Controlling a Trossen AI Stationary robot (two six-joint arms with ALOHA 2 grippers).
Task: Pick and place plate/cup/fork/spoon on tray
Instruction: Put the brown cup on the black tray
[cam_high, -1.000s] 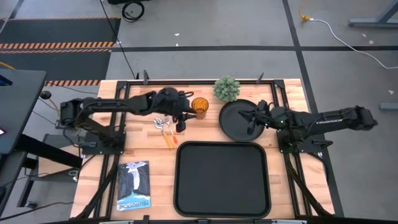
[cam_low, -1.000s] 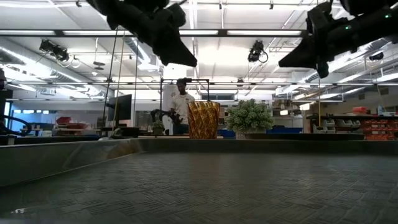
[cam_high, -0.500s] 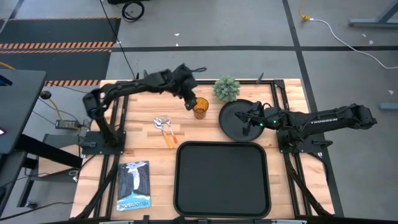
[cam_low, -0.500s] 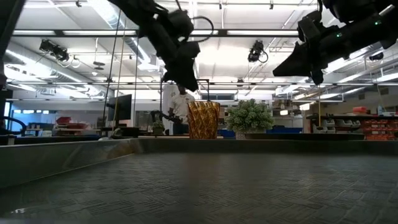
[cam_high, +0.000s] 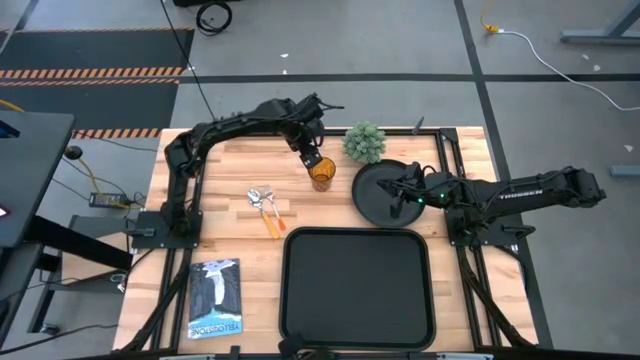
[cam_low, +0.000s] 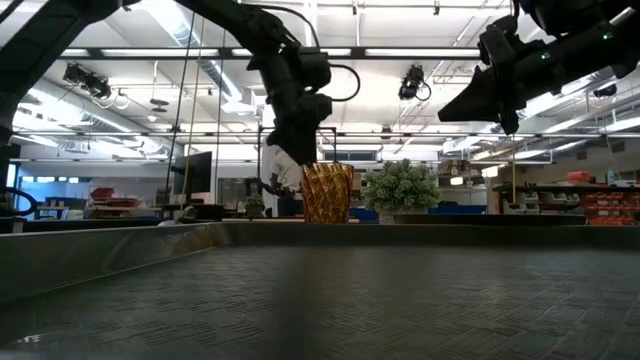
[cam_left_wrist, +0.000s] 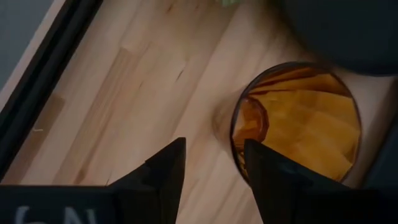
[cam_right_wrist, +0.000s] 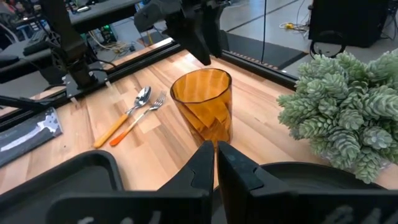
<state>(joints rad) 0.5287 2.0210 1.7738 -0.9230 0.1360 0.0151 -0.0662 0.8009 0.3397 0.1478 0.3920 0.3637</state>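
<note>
One spread left claw (cam_high: 312, 160) hovers just at 11 o'clock of the upright cup (cam_high: 321, 174), nearer than the clenched right claw (cam_high: 395, 195).

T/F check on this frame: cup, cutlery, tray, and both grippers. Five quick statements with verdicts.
1. The cup stands upright on the table. True.
2. The left gripper holds the cup. False: its jaws are open, beside the rim.
3. The tray holds the fork and spoon. False: the fork and spoon lie on the wood, left of the tray.
4. The right gripper is over the plate, jaws shut. True.
5. The plate sits on the tray. False: it is on the table, beyond the tray.
</note>
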